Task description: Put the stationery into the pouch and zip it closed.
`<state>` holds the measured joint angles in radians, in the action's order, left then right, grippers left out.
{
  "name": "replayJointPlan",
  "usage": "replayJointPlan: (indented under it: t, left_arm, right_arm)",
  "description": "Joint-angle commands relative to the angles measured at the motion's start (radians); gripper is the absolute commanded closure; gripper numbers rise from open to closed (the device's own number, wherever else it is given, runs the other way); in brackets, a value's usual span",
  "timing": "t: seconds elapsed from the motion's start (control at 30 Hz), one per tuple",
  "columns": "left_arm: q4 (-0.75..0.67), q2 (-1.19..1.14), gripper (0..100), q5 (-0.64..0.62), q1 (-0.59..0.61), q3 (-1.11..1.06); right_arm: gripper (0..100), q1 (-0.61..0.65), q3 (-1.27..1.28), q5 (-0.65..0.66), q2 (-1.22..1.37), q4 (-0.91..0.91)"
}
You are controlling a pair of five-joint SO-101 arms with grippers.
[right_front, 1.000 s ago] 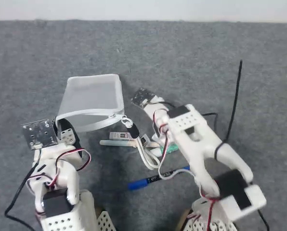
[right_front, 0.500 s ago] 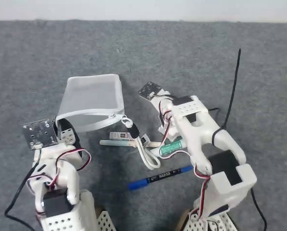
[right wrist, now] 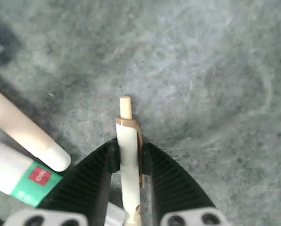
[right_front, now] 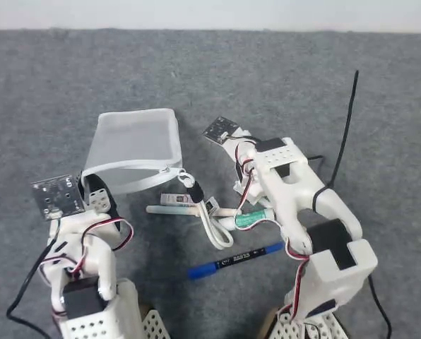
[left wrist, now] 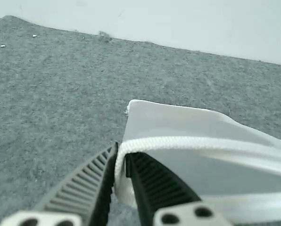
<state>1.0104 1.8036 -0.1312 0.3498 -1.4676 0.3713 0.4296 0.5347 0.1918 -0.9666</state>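
Tabletop [right_front: 323,63]: grey felt-like covering with a coarse nap, running back to a plain white wall [right_front: 210,13] along its far edge. Pouch [right_front: 134,147]: white mesh, mouth open, lying left of centre. Left pincer [left wrist: 120,157]: clamped on the pouch's corded rim at one corner. Right pincer [right wrist: 129,155]: closed on a cream pen [right wrist: 128,136], to the right of the pouch. Loose between the arms: second cream pen [right_front: 169,210], green-labelled glue stick [right_front: 251,219], blue pen [right_front: 232,260]. Black cable [right_front: 346,141]: trailing across the right side.
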Motion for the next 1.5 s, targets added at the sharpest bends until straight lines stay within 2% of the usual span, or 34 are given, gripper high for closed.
replayJointPlan:
  t: [0.0, 0.2, 0.5, 0.7, 1.0, 1.2, 1.47]
  left_arm:
    - [-0.023, 0.014, 99, 0.003, 0.002, 0.070]
    - [0.006, 0.011, 99, 0.049, -0.054, 0.128]
    - [0.140, 0.011, 99, 0.089, -0.204, 0.275]
    - [0.147, -0.002, 99, 0.091, -0.215, 0.354]
    - [0.153, -0.374, 99, 0.091, -0.215, 0.591]
    - [0.219, -0.568, 99, 0.087, -0.219, 0.786]
    - [0.325, -0.813, 99, 0.055, -0.311, 1.003]
  right_arm:
    - [99.2, -0.041, -0.066, -0.061, -0.005, -0.002]
    - [99.2, -0.051, -0.077, -0.094, -0.005, 0.001]
    - [99.2, -0.071, -0.080, -0.104, -0.005, 0.010]
    - [99.2, -0.088, -0.080, -0.157, -0.005, 0.036]
    - [99.2, -0.116, -0.094, -0.199, -0.005, 0.042]
    - [99.2, -0.136, -0.103, -0.213, -0.005, 0.044]
    - [99.2, -0.136, -0.103, -0.218, -0.005, 0.044]
